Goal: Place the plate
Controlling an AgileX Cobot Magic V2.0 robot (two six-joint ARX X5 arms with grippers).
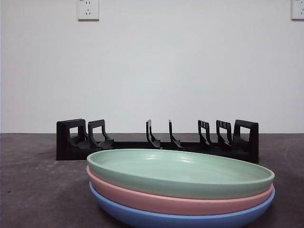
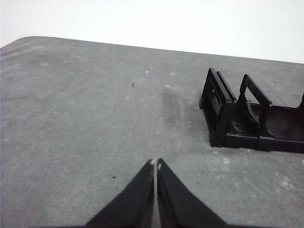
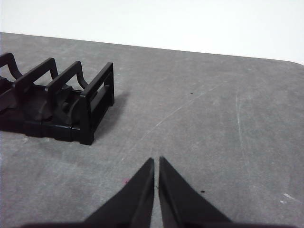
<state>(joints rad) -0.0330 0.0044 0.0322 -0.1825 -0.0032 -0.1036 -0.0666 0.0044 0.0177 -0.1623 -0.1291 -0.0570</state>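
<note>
Both grippers closed above table; plates (image 1: 180,190) stacked, unlabelled apparently.

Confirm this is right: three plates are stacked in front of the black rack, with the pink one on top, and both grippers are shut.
Not quite. The front view shows the green plate on top; the pink plate sits in the middle.

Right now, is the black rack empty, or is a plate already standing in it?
Empty. In the front view every slot of the black rack shows only wall behind it; the green plate lies stacked on the pink and blue ones.
</note>
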